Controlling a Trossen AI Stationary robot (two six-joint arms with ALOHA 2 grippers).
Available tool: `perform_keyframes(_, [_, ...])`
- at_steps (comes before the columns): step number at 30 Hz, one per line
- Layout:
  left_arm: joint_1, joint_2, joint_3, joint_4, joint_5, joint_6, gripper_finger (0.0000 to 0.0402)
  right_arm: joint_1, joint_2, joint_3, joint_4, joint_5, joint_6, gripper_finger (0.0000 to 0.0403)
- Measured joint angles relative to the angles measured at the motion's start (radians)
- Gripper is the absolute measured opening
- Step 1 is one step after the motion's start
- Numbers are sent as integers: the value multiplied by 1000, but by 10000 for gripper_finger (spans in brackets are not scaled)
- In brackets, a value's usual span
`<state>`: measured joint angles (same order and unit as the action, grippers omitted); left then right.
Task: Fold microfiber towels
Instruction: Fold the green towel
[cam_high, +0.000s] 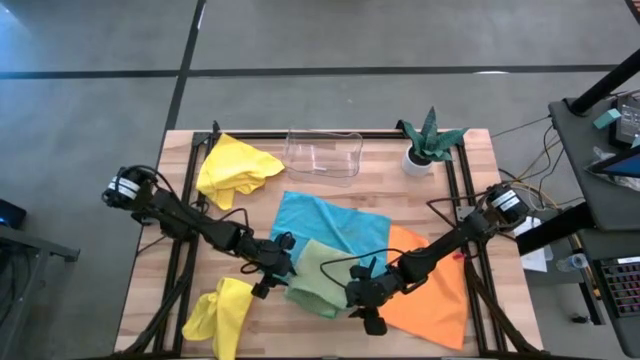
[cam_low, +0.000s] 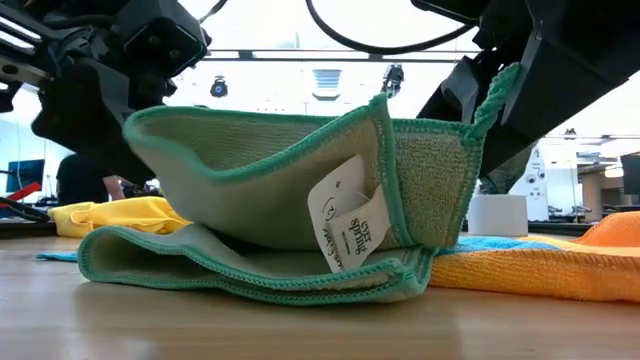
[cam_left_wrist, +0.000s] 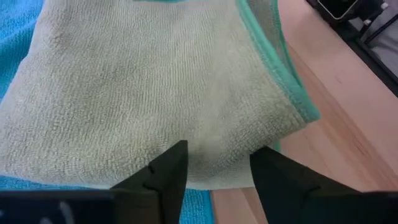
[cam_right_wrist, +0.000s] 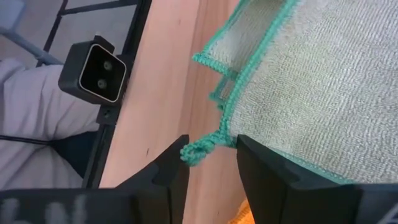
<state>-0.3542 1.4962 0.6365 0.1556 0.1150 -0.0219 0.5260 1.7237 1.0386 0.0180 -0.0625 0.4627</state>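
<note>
The left pincer (cam_high: 281, 262) hung low over the desk's middle, at about nine o'clock of the sage green towel (cam_high: 322, 275), its two dark fingers (cam_left_wrist: 168, 174) parted with a clear gap and the towel's folded edge lying just beyond the tips, nothing clamped between them. The right pincer (cam_high: 366, 298) sat at the towel's four o'clock side, its fingers (cam_right_wrist: 264, 168) likewise standing apart; the towel's green-stitched corner loop (cam_right_wrist: 198, 149) dangled in the gap between them, and whether it touched either finger I could not tell. In the low view the sage green towel (cam_low: 290, 200) lay folded over on itself, its upper layer arched up and a white label (cam_low: 348, 225) hanging from the seam. It rested on the turquoise blue towel (cam_high: 330, 222), which spread toward twelve o'clock, and was clear of the orange towel (cam_high: 435, 290), which lay flat toward four o'clock. One bright yellow towel (cam_high: 237, 168) sat crumpled at about ten o'clock of the desk (cam_high: 380, 175), the other yellow towel (cam_high: 218, 312) bunched at about seven o'clock by the near edge. A clear plastic tray (cam_high: 325, 152) stood at twelve o'clock along the far edge, with a small green plant (cam_high: 430, 135) in a white pot at one o'clock, well apart from both arms.
</note>
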Motion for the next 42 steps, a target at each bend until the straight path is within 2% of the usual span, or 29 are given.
perform_keyframes(7, [-14,-40,4,-50,2,-43,162,4,-2,0,-11,-36,9,125])
perform_keyframes(11, [-24,-64,4,-94,2,-52,162,11,-7,0,-17,-96,14,125])
perform_keyframes(15, [-27,-85,3,-95,-23,-53,162,16,-8,0,-19,-102,19,125])
perform_keyframes(18, [-26,-88,8,-54,-67,-51,162,16,-9,6,-14,-64,10,125])
perform_keyframes(22, [-26,-87,18,19,-95,-46,162,7,-9,28,3,61,-9,125])
perform_keyframes(28, [-26,-83,13,79,-137,-44,162,-19,-12,36,-10,74,-27,125])
perform_keyframes(36, [-26,-9,10,152,-189,-52,162,-24,-69,37,-33,128,-64,125])
perform_keyframes(42, [-25,-4,10,165,-304,-121,162,-22,-115,22,-62,192,-83,125])
